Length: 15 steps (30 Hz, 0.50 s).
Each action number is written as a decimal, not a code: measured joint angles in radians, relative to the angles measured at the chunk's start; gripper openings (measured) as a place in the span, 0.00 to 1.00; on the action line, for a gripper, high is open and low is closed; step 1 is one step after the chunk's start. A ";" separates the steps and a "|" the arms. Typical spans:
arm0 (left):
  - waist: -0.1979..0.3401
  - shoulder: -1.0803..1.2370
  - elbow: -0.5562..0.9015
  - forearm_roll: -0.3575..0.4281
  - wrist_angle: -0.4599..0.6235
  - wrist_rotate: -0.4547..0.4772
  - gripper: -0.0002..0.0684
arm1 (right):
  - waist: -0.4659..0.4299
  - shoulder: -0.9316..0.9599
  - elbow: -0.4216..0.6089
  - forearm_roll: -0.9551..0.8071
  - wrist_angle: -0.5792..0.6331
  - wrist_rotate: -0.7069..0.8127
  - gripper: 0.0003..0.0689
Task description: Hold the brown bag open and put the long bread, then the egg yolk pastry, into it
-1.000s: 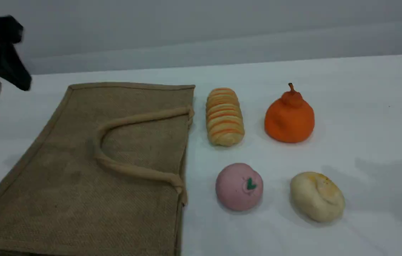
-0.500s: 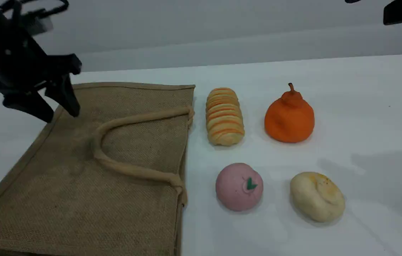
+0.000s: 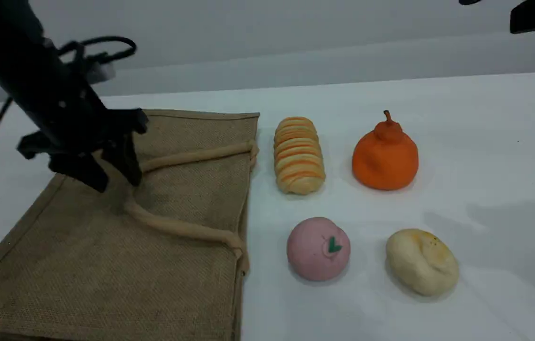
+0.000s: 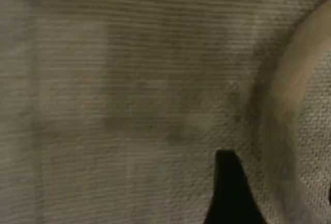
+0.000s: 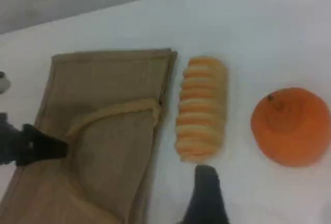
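Your left hand point(image 3: 113, 177) hovers wide over the handle point(image 3: 187, 158) of the flat bag point(image 3: 106, 274), ready to lift it open, while your right hand point(image 5: 207, 175), also wide, waits high up, well to the right of the bread point(image 3: 298, 155).

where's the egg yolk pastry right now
In the scene view the egg yolk pastry lies near right on the table, right of the pink ball.
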 joint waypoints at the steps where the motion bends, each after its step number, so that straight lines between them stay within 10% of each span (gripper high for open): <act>1: -0.002 0.008 -0.001 0.000 0.000 -0.001 0.58 | 0.000 0.000 0.000 0.000 0.000 0.000 0.70; 15: -0.003 0.055 -0.003 0.001 -0.032 -0.030 0.50 | 0.000 0.000 0.000 0.000 0.007 0.001 0.70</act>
